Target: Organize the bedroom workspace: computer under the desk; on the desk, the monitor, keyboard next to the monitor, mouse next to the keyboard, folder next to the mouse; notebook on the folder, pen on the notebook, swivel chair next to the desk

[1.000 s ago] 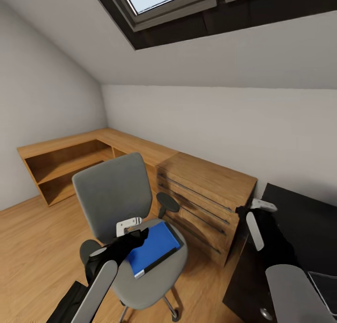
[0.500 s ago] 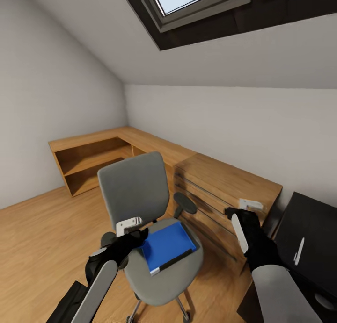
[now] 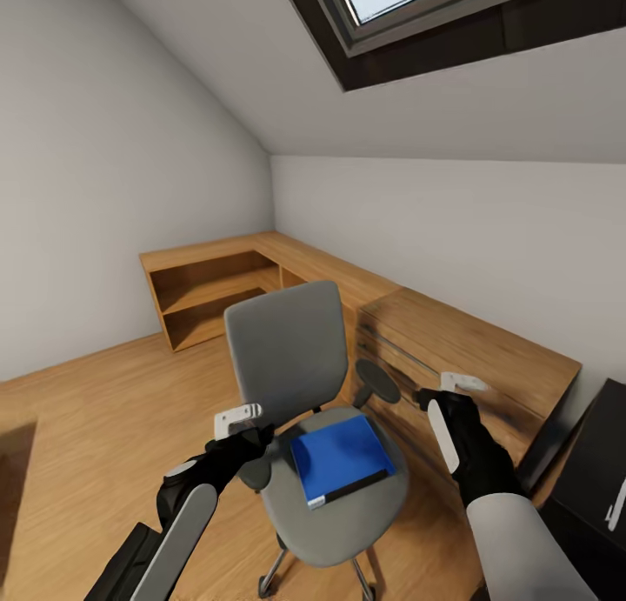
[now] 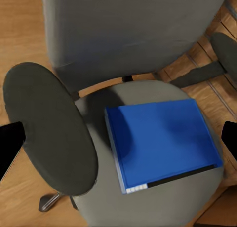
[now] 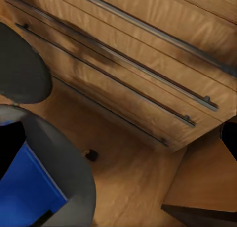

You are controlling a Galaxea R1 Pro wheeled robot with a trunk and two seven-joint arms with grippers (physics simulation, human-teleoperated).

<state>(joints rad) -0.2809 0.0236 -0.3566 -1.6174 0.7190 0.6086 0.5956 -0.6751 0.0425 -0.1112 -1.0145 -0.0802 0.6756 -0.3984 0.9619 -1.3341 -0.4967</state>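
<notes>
from the head view, the grey-upholstered swivel chair with black armrests (image 3: 300, 366) stands at the centre of the frame on the light wood floor (image 3: 78, 410), its tall back toward the low light wood cabinet with bar handles (image 3: 469, 366) that runs along the white wall. the flat bright blue folder with a dark edge (image 3: 341, 457) lies flat on the seat, just below centre. the left gripper (image 3: 236, 420) hovers at lower left, just beside the chair's near armrest; the right gripper (image 3: 452, 382) hangs at lower right, over the cabinet's front. i cannot tell from here how either pair of fingers stands. a corner of the black desk (image 3: 600, 488) shows at the lower right edge.

in the left wrist view the folder (image 4: 160, 140) lies at centre right on the seat, and the black fingertips (image 4: 10, 145) sit far apart at the frame's two sides, spread wide with nothing between them.

in the right wrist view the cabinet drawers (image 5: 148, 64) cross the upper frame, the folder's corner (image 5: 24, 197) shows at lower left, and the dark fingertips (image 5: 229, 133) stand wide apart, holding nothing.
</notes>
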